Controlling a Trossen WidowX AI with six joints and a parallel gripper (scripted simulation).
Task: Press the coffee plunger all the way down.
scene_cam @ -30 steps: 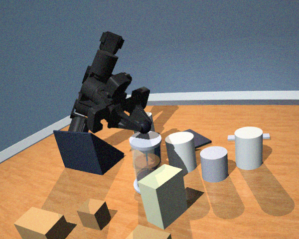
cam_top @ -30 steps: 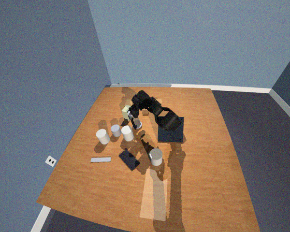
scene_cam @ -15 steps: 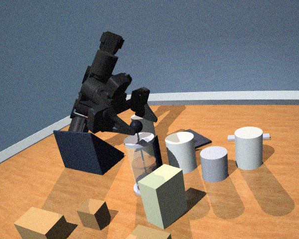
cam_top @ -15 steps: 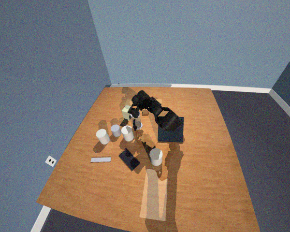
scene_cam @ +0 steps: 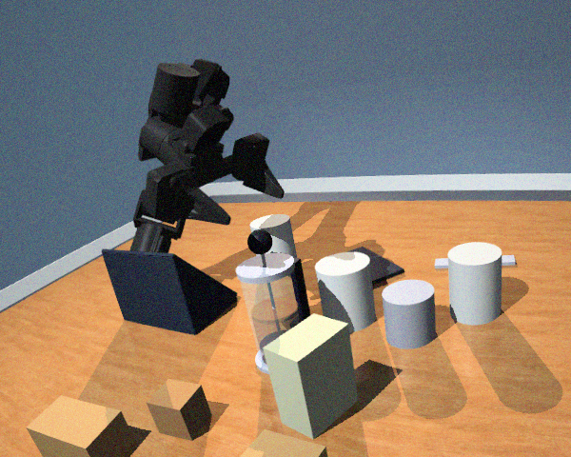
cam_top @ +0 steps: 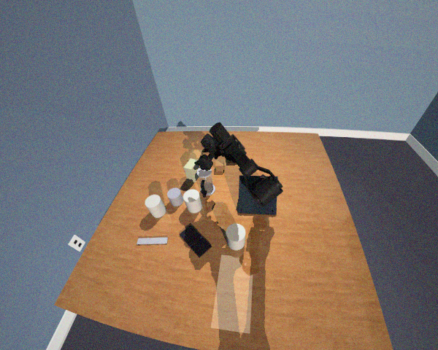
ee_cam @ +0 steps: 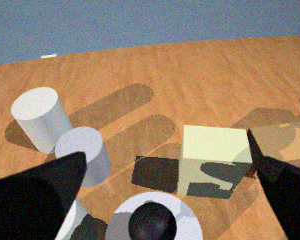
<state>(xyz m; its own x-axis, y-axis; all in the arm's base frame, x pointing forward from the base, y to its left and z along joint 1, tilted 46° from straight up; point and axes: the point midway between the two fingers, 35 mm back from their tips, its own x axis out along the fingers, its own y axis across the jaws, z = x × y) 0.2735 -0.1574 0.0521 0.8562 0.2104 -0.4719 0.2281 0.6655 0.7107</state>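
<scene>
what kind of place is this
Likely a bare test room: a wooden tabletop amid plain blue walls, a robot arm on a dark base, plus a coffee press among plain cylinders and blocks.

One coffee press (scene_cam: pixel 274 307) with one black plunger knob (scene_cam: pixel 259 241). Four upright cylinders: three whitish, at (scene_cam: pixel 474 283), (scene_cam: pixel 345 288) and (scene_cam: pixel 274 233), and one pale grey (scene_cam: pixel 407 313). One pale yellow-green box (scene_cam: pixel 311 373). Tan blocks: three countable, at (scene_cam: pixel 74 428), (scene_cam: pixel 179 407) and (scene_cam: pixel 285 447) (the last cut off by the lower edge of the exterior view). One flat black slab (cam_top: pixel 195 239). One thin pale grey strip (cam_top: pixel 152 240). One robot arm (scene_cam: pixel 182 148) on one dark wedge-shaped base (scene_cam: pixel 163 289).
</scene>
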